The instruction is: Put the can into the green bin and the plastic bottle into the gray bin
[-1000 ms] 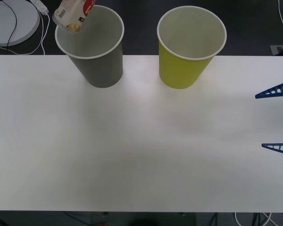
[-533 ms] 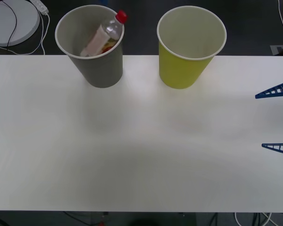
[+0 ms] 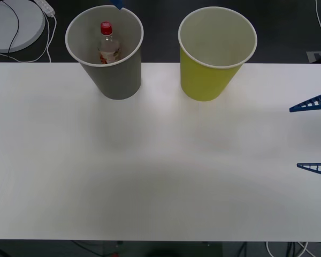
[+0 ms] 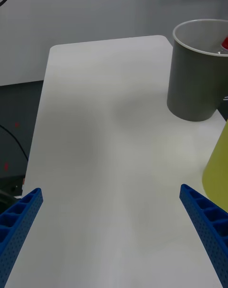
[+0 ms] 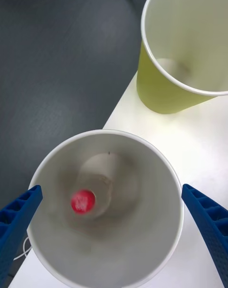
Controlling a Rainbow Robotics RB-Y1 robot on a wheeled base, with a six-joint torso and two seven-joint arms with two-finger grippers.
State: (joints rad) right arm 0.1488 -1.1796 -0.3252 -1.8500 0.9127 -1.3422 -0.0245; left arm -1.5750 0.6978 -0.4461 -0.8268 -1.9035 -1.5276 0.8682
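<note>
Front view: plastic bottle (image 3: 108,45) label unreadable

gray bin (image 3: 117,80), yellow-green bin (image 3: 208,80), red-capped bottle (image 3: 108,45), blue fingers (image 3: 313,101).

Light fell evenly and brightly from overhead, washing the white tabletop (image 3: 160,160) almost featureless. Soft, faint shadows spread on it in front of the gray bin (image 3: 109,59) and the green bin (image 3: 214,64), and a broad dim patch lay across its near middle. The floor behind stayed dark. Seen from above, the gray bin's pale inside was shaded near the bottom, where the red cap of the plastic bottle (image 5: 83,201) looked slightly soft. Edges elsewhere were sharp, with no glare.
</note>
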